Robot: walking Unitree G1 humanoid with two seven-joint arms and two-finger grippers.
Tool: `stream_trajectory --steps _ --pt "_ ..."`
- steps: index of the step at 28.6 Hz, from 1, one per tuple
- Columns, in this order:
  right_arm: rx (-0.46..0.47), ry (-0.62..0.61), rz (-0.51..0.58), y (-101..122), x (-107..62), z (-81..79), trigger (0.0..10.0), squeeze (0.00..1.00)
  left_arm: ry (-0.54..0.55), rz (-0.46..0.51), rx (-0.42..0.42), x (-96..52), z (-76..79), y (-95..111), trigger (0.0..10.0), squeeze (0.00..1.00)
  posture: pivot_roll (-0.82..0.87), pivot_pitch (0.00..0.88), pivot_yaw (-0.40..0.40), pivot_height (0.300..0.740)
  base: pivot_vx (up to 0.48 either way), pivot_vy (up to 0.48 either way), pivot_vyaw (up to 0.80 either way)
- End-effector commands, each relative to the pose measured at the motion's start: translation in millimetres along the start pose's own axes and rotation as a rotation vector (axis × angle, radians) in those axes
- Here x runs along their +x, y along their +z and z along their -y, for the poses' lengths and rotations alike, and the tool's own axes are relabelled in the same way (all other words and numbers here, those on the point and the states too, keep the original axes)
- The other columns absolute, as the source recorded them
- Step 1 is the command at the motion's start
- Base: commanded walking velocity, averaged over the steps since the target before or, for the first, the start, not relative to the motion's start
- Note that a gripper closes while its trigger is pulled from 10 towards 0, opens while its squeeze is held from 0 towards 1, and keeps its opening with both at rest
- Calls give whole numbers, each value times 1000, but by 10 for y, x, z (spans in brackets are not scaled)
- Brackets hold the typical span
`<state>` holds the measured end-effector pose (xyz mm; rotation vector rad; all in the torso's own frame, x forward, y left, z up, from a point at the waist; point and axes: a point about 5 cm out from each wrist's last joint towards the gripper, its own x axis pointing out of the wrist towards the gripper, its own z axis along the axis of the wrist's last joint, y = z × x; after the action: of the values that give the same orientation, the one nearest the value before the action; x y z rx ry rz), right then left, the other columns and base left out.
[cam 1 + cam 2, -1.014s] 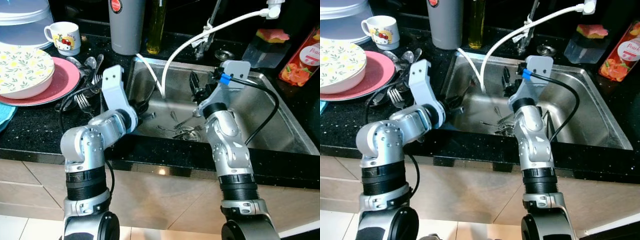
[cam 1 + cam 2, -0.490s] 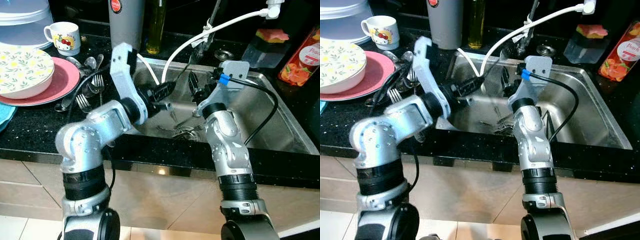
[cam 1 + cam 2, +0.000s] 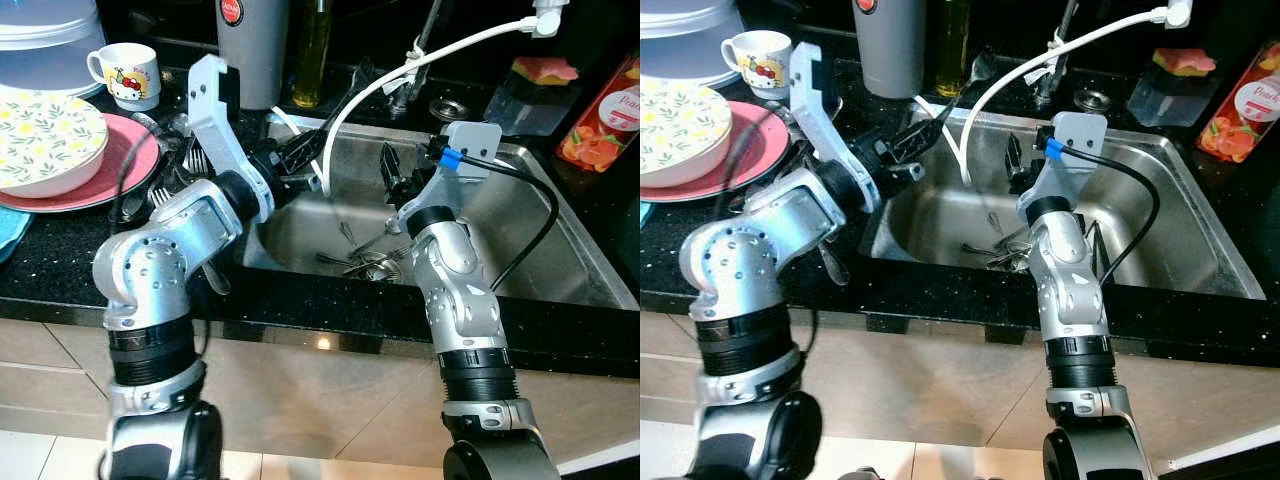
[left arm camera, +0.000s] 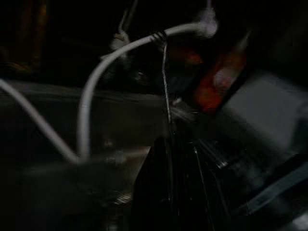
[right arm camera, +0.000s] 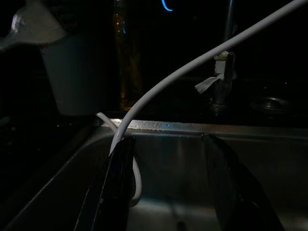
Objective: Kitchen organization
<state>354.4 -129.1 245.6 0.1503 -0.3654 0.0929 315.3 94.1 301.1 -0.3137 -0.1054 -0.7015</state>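
We have our left gripper (image 3: 912, 140) raised over the far left corner of the stainless sink (image 3: 560, 215), clenched on 1 slim piece of cutlery (image 3: 962, 88) whose tined end points up and away toward the faucet; it looks like a fork, though the left wrist view is too dark and blurred to be sure. Our right gripper (image 5: 168, 185) hangs inside the sink near its middle, fingers spread apart with nothing between them, just beside the white hose (image 3: 350, 105) that arcs down into the basin.

On the black counter to the left, several forks and spoons (image 3: 185, 140) already lie in a loose pile next to the pink plate (image 3: 135, 160), which carries a floral bowl (image 3: 45, 140). A cartoon mug (image 3: 128, 72) stands farther back, with a grey canister (image 3: 255, 50) and an oil bottle (image 3: 313, 50) behind the sink.

We judge the job partly done: some cutlery is out on the counter, 1 piece is in hand, and a small heap of utensils (image 3: 365, 262) is left around the drain on the sink floor. What remains, as we read it, is setting this piece with the others on the left and fetching the rest.
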Motion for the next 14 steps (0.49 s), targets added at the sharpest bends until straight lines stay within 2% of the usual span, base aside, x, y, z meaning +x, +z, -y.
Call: stream_trajectory --steps 1,2,5,6,8,10,12,14 --pt "0 -8 -8 -9 -12 26 10000 0 -37 15 124 11 94 23 10000 0 245 83 -96 740 0 0 0" --pt "0 -8 -8 -9 -12 25 10000 0 -36 18 163 6 97 30 10000 0 246 80 -95 740 0 0 0" --pt "2 -8 -4 -4 -10 21 10000 0 -15 18 207 13 80 27 10000 0 247 78 -94 740 0 0 0" --pt "5 -10 2 7 -6 19 10000 0 12 11 266 22 63 14 10000 0 246 76 -95 740 0 0 0" --pt "6 -11 5 12 -4 19 10000 0 23 10 297 27 56 8 10000 0 247 76 -95 740 0 0 0" --pt "11 -22 21 38 2 33 10000 0 130 21 527 61 -3 8 10000 0 251 73 -98 740 0 0 0" --pt "17 -35 42 80 9 51 10000 0 235 102 792 73 -54 58 10000 0 251 70 -97 740 0 0 0" --pt "17 -36 46 92 12 54 10000 0 258 128 824 69 -63 78 10000 0 251 70 -97 740 0 0 0"
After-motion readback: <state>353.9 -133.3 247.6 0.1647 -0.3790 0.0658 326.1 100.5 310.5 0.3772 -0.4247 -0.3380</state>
